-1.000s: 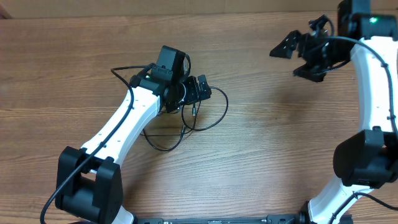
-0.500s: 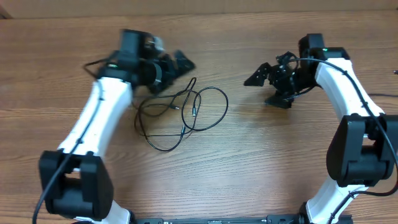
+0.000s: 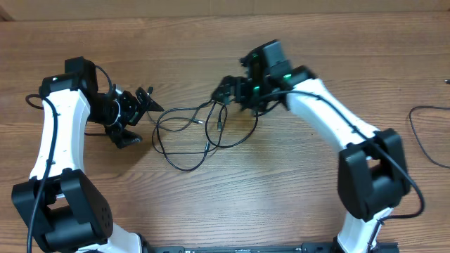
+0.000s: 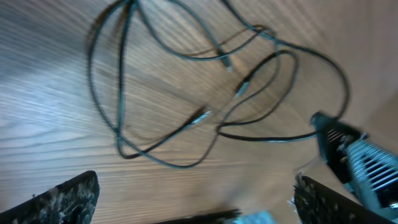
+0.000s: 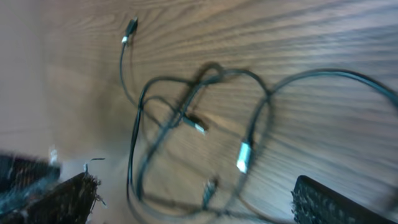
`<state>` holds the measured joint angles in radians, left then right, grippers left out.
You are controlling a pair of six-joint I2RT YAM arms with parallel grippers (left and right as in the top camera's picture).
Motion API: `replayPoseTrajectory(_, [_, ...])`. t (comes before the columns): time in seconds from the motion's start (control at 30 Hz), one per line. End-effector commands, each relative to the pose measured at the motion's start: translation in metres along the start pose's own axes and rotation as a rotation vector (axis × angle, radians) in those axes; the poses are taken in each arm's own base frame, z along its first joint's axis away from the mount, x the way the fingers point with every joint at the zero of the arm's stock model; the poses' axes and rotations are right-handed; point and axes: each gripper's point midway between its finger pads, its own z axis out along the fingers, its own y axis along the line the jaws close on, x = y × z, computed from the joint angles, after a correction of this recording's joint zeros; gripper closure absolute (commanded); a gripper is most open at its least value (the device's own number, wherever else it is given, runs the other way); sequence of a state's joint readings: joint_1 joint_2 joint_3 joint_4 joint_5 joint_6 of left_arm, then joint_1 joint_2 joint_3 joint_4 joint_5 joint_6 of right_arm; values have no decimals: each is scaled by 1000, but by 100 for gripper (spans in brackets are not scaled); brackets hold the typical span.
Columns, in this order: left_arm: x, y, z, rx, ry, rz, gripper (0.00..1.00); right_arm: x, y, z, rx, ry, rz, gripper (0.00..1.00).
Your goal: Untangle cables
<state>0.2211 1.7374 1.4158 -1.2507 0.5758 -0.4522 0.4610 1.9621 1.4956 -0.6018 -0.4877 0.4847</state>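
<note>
**Cables loose between my two spread grippers: a blind pinch could tighten the knot**

Overhead: the cables (image 3: 204, 133) lie as one loose tangle on the table (image 3: 295, 190), between my two tools. My left gripper (image 3: 138, 118) sits just beside the tangle's near edge, spread wide and holding nothing. My right gripper (image 3: 228, 95) is spread as well and hangs over the far top loop. I cannot tell whether it touches the loop. If I close where strands cross, I would likely catch two cords, and pulling would cinch the knot or drag the whole bundle. Beyond my right arm, another black cord (image 3: 425, 130) is cut off by the frame, and I cannot say what it belongs to.

Left wrist: the cables (image 4: 239, 92) spread out ahead of my left gripper (image 4: 196, 180), with none between its fingers. Blur hides which strand passes over which. A pale ribbed part at the right is probably my other tool, so the two could collide.

Right wrist: the cables (image 5: 199, 124) lie ahead of my right gripper (image 5: 196, 180), which is empty. The crossings are smeared and the plug ends are only bright flecks.
</note>
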Motion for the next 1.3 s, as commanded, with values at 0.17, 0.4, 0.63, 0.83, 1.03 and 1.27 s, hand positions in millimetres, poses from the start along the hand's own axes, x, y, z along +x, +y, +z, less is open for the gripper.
replayPoseTrajectory(0.17, [8,11,4,-107,15,60,1,5,-3,67,75,-51,-4,67])
replayPoseTrajectory(0.4, [30,42,18,-239,87,-31,0,-18,-12,45,68,-83,36,96])
replayPoseTrajectory(0.63, [53,65,73,-275,123,-210,0,-38,-13,12,-63,-73,89,96])
replayPoseTrajectory(0.83, [71,64,111,-265,123,-360,8,-35,-20,10,-48,-54,102,96])
replayPoseTrajectory(1.03, [61,50,120,-221,68,-424,15,-32,-22,11,-41,-42,110,96])
replayPoseTrajectory(1.27, [73,21,120,-81,183,-439,17,-28,-27,11,-15,-33,105,96])
